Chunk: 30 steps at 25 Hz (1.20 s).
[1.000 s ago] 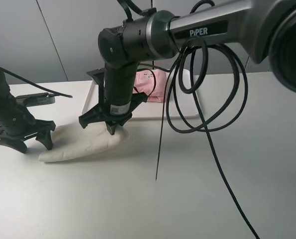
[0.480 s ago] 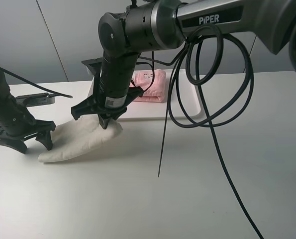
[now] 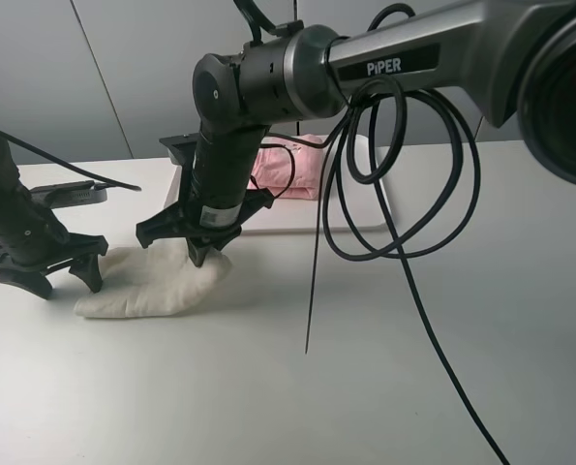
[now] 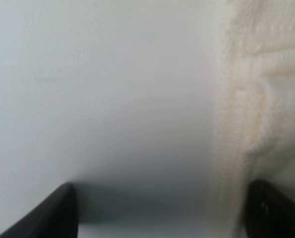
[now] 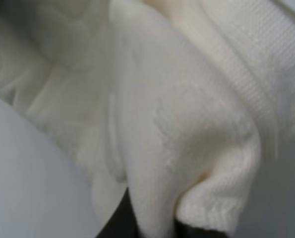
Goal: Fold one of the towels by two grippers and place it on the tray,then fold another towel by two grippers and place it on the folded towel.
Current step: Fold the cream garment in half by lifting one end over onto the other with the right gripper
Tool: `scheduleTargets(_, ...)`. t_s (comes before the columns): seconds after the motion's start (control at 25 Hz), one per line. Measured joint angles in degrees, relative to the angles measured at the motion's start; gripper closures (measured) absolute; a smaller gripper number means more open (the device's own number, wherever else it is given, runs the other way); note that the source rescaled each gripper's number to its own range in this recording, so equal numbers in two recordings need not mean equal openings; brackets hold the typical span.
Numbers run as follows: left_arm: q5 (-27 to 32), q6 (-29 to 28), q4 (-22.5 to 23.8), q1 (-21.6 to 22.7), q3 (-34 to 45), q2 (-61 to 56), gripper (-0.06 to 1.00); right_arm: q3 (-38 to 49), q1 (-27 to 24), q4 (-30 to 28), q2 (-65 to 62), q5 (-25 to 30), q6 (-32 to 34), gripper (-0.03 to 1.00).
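Cream-white towel (image 3: 137, 289) is the piece I am working, and it lies on the white tabletop (image 3: 442, 320), which fills most of the high view. My right arm (image 3: 268, 73) is the next biggest thing. It reaches in from the right edge and crosses the middle, with black cables (image 3: 404, 208) hanging from it in loops that drop toward the tabletop.

The white tray (image 3: 365, 215) sits near the far edge of the tabletop, partly hidden behind that arm. The towel is not on it. It lies as a long, folded strip on the left half of the tabletop, nearer the front than the tray's left corner. One end is at my left claw and the other rises slightly at my right claw. The pale pink towel (image 3: 297, 167) is smaller. It is folded and rests in the tray's far part.

My right gripper (image 3: 200, 258) points down at a slant, its fingers pressed together on the raised end of the cream-white towel. In its wrist view a thick fold of terry is bunched between the dark fingers.

My left gripper (image 3: 70, 287) stands low at the towel's other end, toward the left edge of the tabletop. Its jaws are spread wide and grip nothing. Its wrist view shows bare tabletop between the fingertips, and the towel's hem runs just inside one of them. I cannot tell whether that fingertip touches the cloth.
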Motion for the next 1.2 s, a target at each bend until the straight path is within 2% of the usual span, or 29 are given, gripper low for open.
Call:
scheduleTargets(0.32, 0.0, 0.2, 0.0, 0.0, 0.0, 0.0, 0.07, 0.0, 0.0, 9.2, 0.1, -4.5, -3.9, 0.84)
scheduleTargets(0.68, 0.0, 0.2, 0.0, 0.0, 0.0, 0.0, 0.07, 0.0, 0.0, 9.9, 0.1, -7.2, -4.8, 0.84)
scheduleTargets(0.92, 0.0, 0.3, 0.0, 0.0, 0.0, 0.0, 0.07, 0.0, 1.9, 11.0, 0.1, -10.2, -4.8, 0.84)
scheduleTargets(1.2, 0.0, 0.5, -0.2, 0.0, 0.0, 0.0, 0.07, 0.0, 2.2, 16.5, 3.3, -12.2, -5.7, 0.84)
